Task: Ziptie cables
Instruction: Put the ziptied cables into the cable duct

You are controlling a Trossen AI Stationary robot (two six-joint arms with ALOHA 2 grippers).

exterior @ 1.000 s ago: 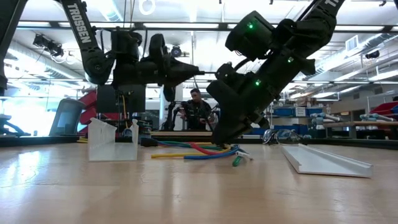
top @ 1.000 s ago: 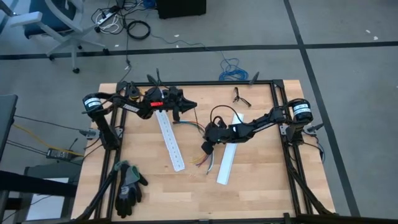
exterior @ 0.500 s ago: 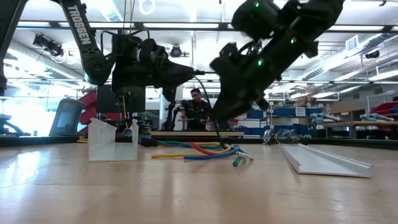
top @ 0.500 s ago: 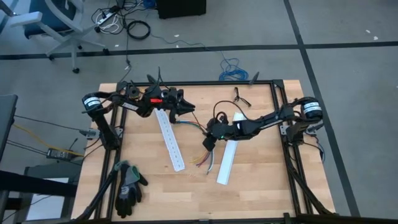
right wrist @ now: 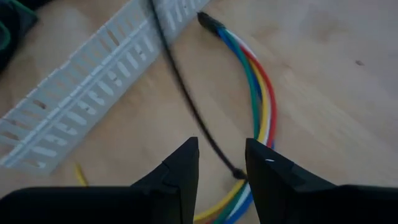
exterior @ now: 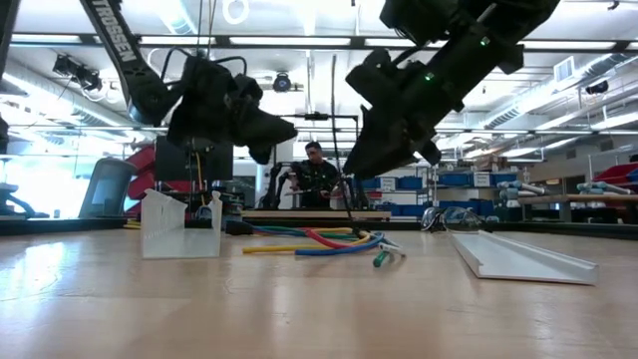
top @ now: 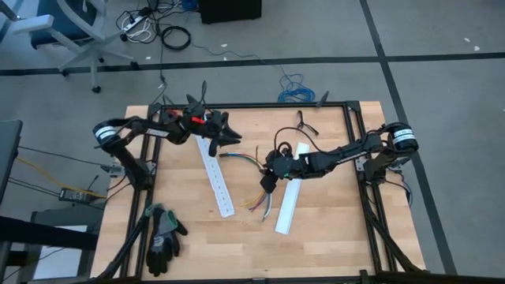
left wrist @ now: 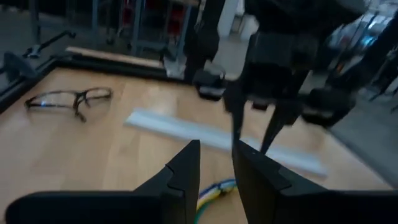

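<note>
Risen since before, right pincer (exterior: 351, 172) hangs narrowly parted over the cables (exterior: 317, 241); left pincer (top: 234, 138) likewise narrow.

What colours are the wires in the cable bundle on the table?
The cables are green, red, yellow, white and blue, clearest in the right wrist view.

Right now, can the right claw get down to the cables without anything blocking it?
Probably yes. The right claw hangs open just above the cables, and only a thin dark strip crosses the bare wood between them. The white slotted strip lies off to one side, and the left claw is off by that strip's far end.
</note>
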